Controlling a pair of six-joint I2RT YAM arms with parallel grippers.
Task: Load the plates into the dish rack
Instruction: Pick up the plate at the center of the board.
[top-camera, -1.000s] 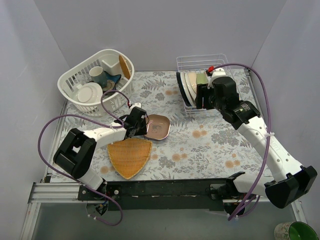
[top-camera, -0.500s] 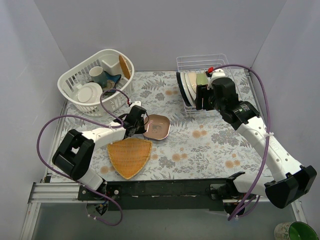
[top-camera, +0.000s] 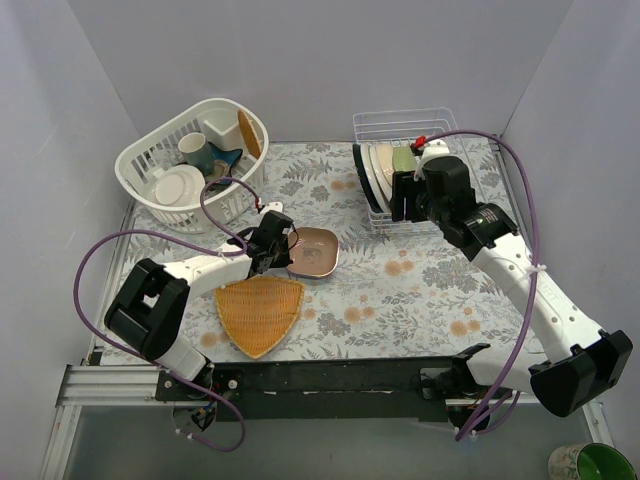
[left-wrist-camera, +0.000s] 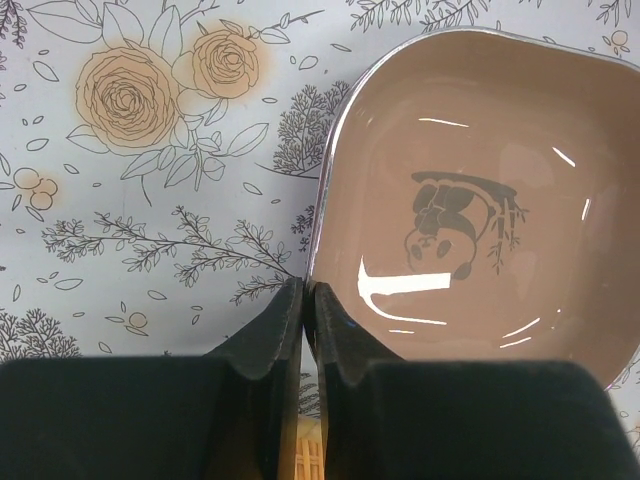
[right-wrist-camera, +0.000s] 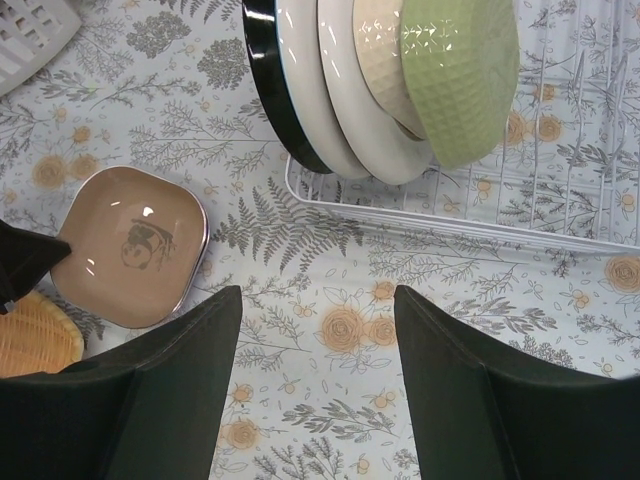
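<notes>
A pinkish-brown rounded-square dish (top-camera: 316, 251) with a panda drawing lies on the flowered cloth at the middle left. My left gripper (top-camera: 284, 246) is shut on its left rim; in the left wrist view the gripper (left-wrist-camera: 304, 296) pinches the thin edge of the dish (left-wrist-camera: 470, 200). The white wire dish rack (top-camera: 425, 124) stands at the back right. Upright in its slots are a dark plate (right-wrist-camera: 268, 80), a white plate (right-wrist-camera: 305, 95), a cream dish (right-wrist-camera: 385, 60) and a pale green dish (right-wrist-camera: 460, 70). My right gripper (right-wrist-camera: 315, 370) hangs open over the cloth in front of the rack (right-wrist-camera: 560, 236).
An orange woven triangular tray (top-camera: 258, 311) lies just in front of the held dish (right-wrist-camera: 130, 245). A white slotted oval basket (top-camera: 135, 160) with cups and a plain white plate sits at the back left. A green cup (top-camera: 596, 463) stands off the table, bottom right.
My left gripper's jaws have closed onto the dish's rim, and the dish has shifted slightly. The right arm has hardly moved.
</notes>
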